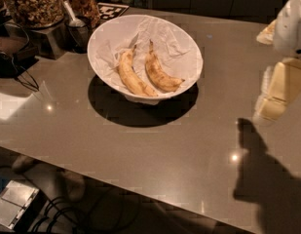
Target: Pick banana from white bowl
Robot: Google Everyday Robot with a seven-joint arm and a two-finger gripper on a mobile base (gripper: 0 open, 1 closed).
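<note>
Mostly the view is filled by a wide grey-brown countertop (140, 169), smooth enough to reflect small spots of light. On its far half stands the white bowl (98, 62), large and round, lined with crumpled white paper (169, 38) and throwing a dark shadow toward the near side.

At the right edge the robot's white arm (291, 23) enters the view. Below it hangs the gripper (276, 94), pale yellow, well apart from the bowl and above bare counter. It is wide open, and it holds nothing that I can see. Its dark shadow (267, 184) lies on the near right corner of the counter.

At the far left stand a big jar of brown nut mix (33, 4) on a metal base and a smaller jar (84, 4), with a metal cup holding a scoop (74, 23) just beside the bowl's left rim. A black-and-white marker tag (111, 9) lies behind the bowl, and black cables (18, 77) run on the left.

Inside the bowl lie two fruits side by side. The banana (159, 74) — strongly curved and brown-speckled — is the right one, stem pointing away. The paler, straighter banana (132, 77) lies just to its left, near it or perhaps touching at the lower end. Nothing covers them from above.
</note>
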